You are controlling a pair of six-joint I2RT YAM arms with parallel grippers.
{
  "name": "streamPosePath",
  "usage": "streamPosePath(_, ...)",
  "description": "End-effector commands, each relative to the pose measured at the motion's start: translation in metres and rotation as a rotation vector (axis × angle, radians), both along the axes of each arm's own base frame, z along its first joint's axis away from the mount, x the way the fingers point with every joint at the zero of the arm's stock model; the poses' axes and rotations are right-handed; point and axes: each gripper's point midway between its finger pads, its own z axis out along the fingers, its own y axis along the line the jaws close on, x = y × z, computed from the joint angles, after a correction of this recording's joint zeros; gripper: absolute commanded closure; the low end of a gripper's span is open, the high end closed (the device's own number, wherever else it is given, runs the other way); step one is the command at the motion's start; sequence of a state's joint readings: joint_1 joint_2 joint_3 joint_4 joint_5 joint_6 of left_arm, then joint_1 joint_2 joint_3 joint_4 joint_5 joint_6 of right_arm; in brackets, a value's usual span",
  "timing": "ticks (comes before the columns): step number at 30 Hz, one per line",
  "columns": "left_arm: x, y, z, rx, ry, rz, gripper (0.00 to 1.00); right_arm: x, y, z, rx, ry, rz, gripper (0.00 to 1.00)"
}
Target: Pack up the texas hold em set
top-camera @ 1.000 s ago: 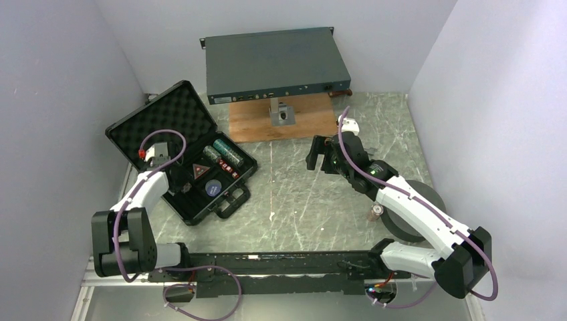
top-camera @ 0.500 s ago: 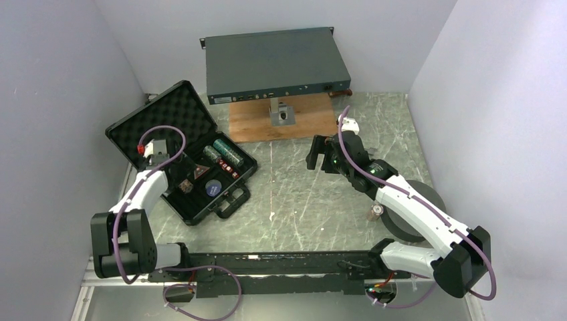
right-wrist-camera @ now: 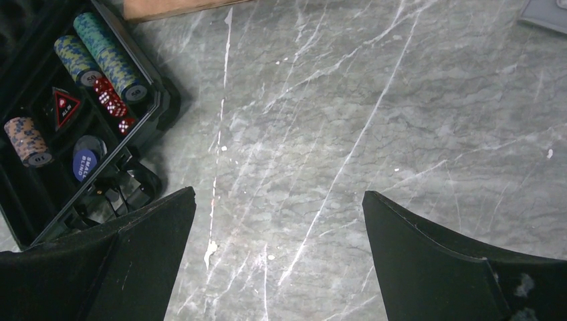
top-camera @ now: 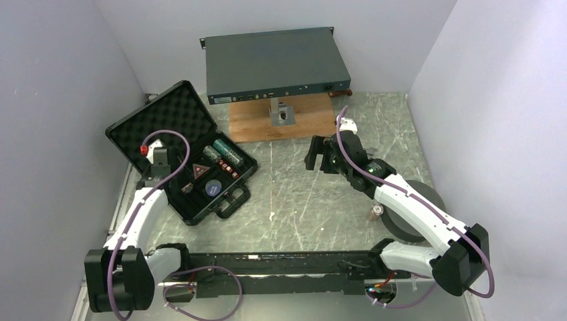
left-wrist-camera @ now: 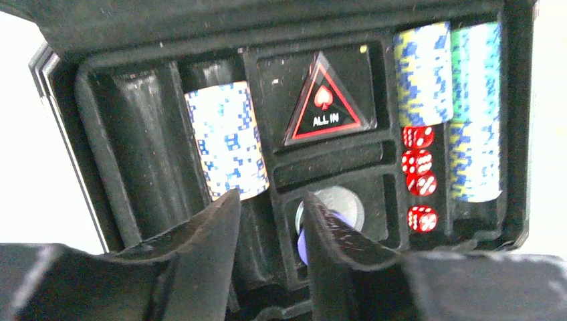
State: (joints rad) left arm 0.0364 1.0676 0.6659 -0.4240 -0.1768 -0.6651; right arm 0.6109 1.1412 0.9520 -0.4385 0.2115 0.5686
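Top view: I have bare marble table (top-camera: 294, 194) at centre, a wide lane between the case (top-camera: 231, 199) at left and the foam ring (top-camera: 431, 195) with a small cylinder (top-camera: 378, 212) at lower right. Rack unit (top-camera: 274, 63) and wooden board (top-camera: 281, 124) wall off the upper centre; the case's raised lid (top-camera: 155, 122) closes the upper left.

Black plastic case (top-camera: 190, 210) is seen open at 10 o'clock in the top view, egg-crate foam lid (top-camera: 167, 110) tipped back, handle (top-camera: 231, 200) at its 4 o'clock edge. Tray contents, left wrist view:
- Red triangle marker (left-wrist-camera: 325, 103), lettered ALL IN, is laid flat at centre.
- Blue round disc (left-wrist-camera: 341, 204) is seated at its 6 o'clock, partly hidden.
- Four red dice (left-wrist-camera: 419, 174) are lined up at 4 o'clock.
- Two chip stacks (left-wrist-camera: 476, 110) are laid sideways at 3 o'clock.
- A shorter stack (left-wrist-camera: 227, 140) is at 9 o'clock.
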Motion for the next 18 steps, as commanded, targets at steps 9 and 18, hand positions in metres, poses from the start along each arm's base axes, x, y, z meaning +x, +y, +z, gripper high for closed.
streamPosePath(9, -0.014, -0.025, -0.029, -0.040, 0.068, -0.083, 0.73, 0.004, 0.007, 0.005, 0.037, -0.010, 0.009, 0.00)
streamPosePath(18, -0.004, -0.012, -0.030, 0.025, 0.120, -0.049, 0.81, 0.003, 0.001, 0.003, 0.017, -0.009, -0.003, 0.00)
